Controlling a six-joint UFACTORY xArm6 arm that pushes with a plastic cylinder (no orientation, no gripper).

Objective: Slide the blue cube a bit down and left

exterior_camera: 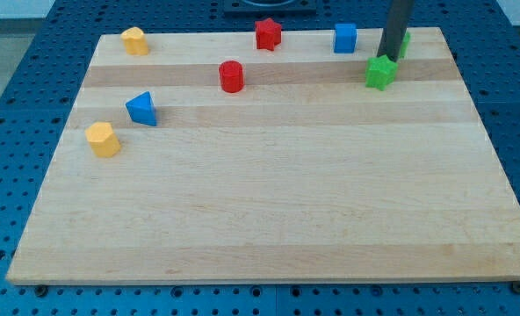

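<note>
The blue cube point(345, 38) stands near the top edge of the wooden board point(269, 202), right of centre. My tip point(386, 57) is at the end of the dark rod, a little to the right of and below the blue cube, apart from it. The tip sits just above a green star-shaped block point(380, 73). A second green block point(405, 42) is partly hidden behind the rod.
A red star block point(268, 34) is left of the blue cube. A red cylinder point(232, 76) lies below it. A blue triangular block point(141, 109) and two yellow blocks, one at the top point(134, 41) and one lower point(104, 140), are at the view's left.
</note>
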